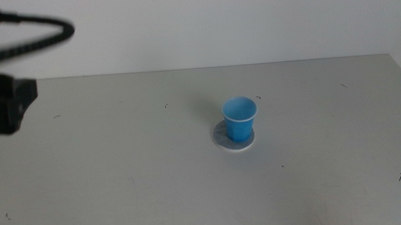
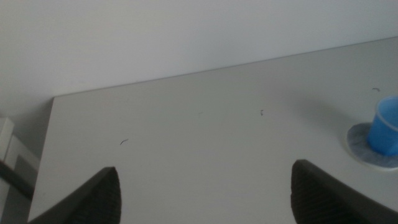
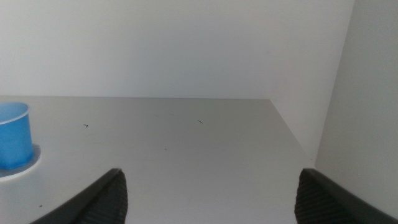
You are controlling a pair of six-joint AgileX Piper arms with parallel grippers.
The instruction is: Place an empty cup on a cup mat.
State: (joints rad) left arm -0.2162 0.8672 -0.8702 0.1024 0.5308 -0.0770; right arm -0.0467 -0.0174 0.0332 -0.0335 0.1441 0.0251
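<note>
The blue cup [image 1: 240, 118] stands upright on the grey cup mat [image 1: 224, 137] near the middle of the table. Its pale blue inside looks empty. The cup [image 2: 387, 132] and the mat [image 2: 359, 141] also show at the edge of the left wrist view, and the cup [image 3: 13, 134] on the mat [image 3: 28, 165] at the edge of the right wrist view. My left gripper [image 2: 205, 193] is open and empty, raised at the table's far left, well away from the cup. My right gripper [image 3: 208, 196] is open and empty, out of the middle view.
The left arm [image 1: 5, 103] and its cable hang over the table's left end. The grey table [image 1: 120, 166] bears small dark specks. A white wall stands behind the table's back edge.
</note>
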